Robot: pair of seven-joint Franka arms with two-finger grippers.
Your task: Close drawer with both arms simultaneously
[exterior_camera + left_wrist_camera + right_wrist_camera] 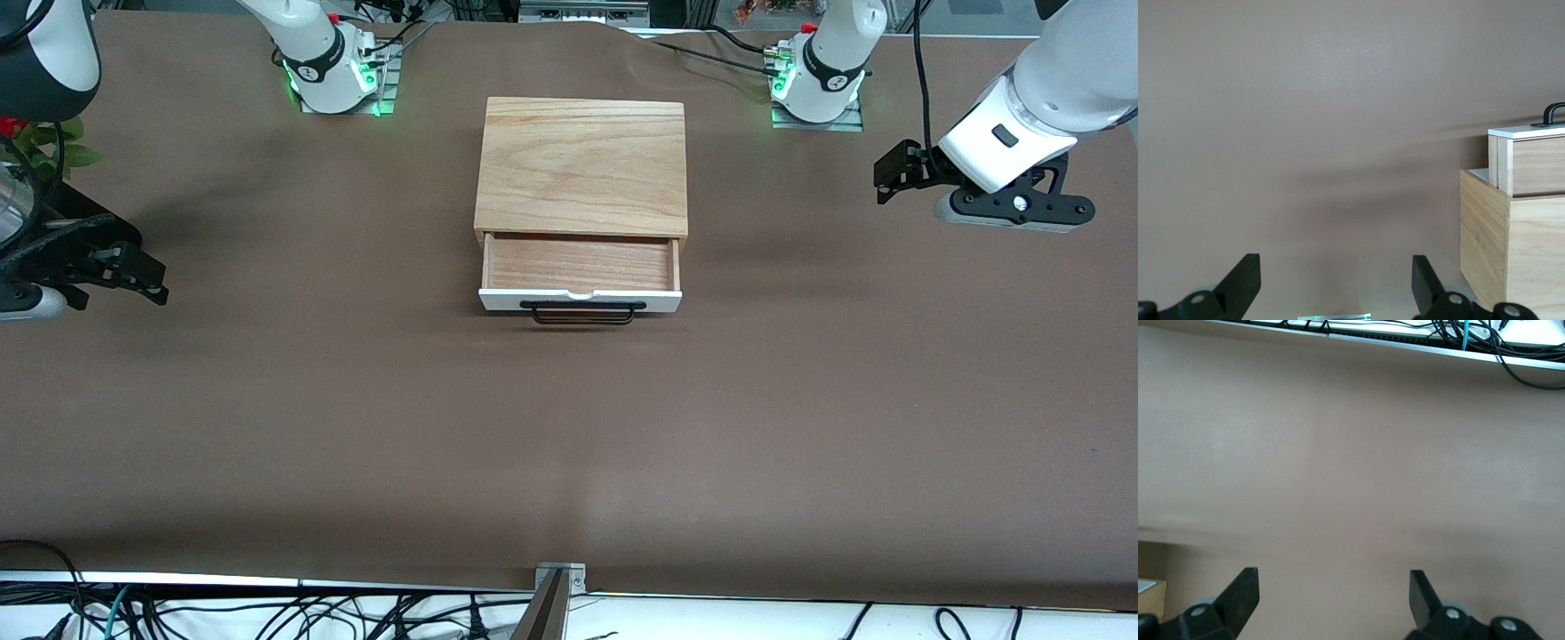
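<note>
The light-wood box (pixel 582 164) stands mid-table. Its drawer (pixel 580 263) is pulled out toward the front camera and is empty, with a white front panel (pixel 580 300) and a black wire handle (pixel 582 313). My left gripper (pixel 889 178) is open and empty, above the table at the left arm's end, well apart from the box. The left wrist view shows its fingers (pixel 1245 283), the box (pixel 1511 260) and the pulled-out drawer (pixel 1535 163). My right gripper (pixel 142 276) is open and empty above the right arm's end; its fingers (pixel 1241 593) show over bare table.
A brown mat (pixel 356 427) covers the table. A green plant (pixel 49 142) stands at the right arm's end. Loose cables (pixel 267 613) lie past the table edge nearest the front camera and also show in the right wrist view (pixel 1471 333).
</note>
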